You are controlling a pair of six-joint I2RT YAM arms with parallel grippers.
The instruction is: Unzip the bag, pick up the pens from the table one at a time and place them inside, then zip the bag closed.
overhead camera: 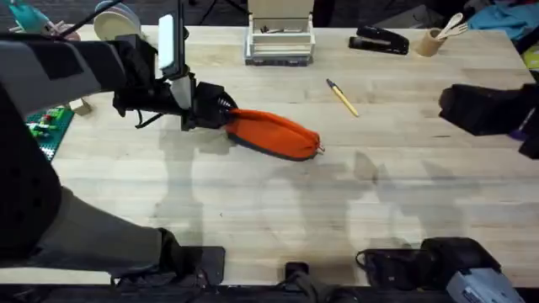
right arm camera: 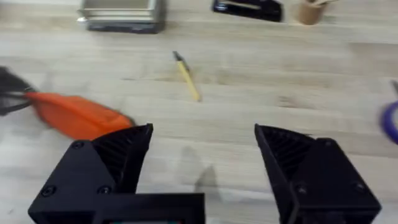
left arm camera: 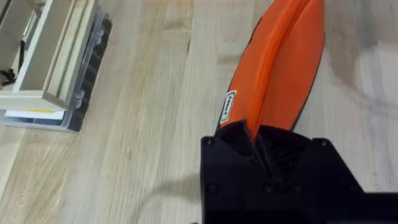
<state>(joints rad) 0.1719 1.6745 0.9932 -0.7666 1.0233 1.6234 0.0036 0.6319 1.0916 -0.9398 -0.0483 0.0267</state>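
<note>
The orange bag (overhead camera: 274, 132) lies on the wooden table (overhead camera: 269, 210) left of centre, its long axis running left to right. My left gripper (overhead camera: 221, 108) is shut on the bag's left end; in the left wrist view the black fingers (left arm camera: 239, 138) pinch the orange bag (left arm camera: 280, 62) along its top seam. A yellow pen (overhead camera: 343, 98) with a dark tip lies right of the bag, toward the back. My right gripper (right arm camera: 202, 155) hovers open at the table's right side, with the pen (right arm camera: 186, 76) and the bag (right arm camera: 78, 115) ahead of it.
A wooden tray box (overhead camera: 280, 38) stands at the back centre. A black stapler (overhead camera: 379, 39) and a tan cup with wooden spoons (overhead camera: 434, 39) sit at the back right. Green items (overhead camera: 46, 122) lie at the left edge.
</note>
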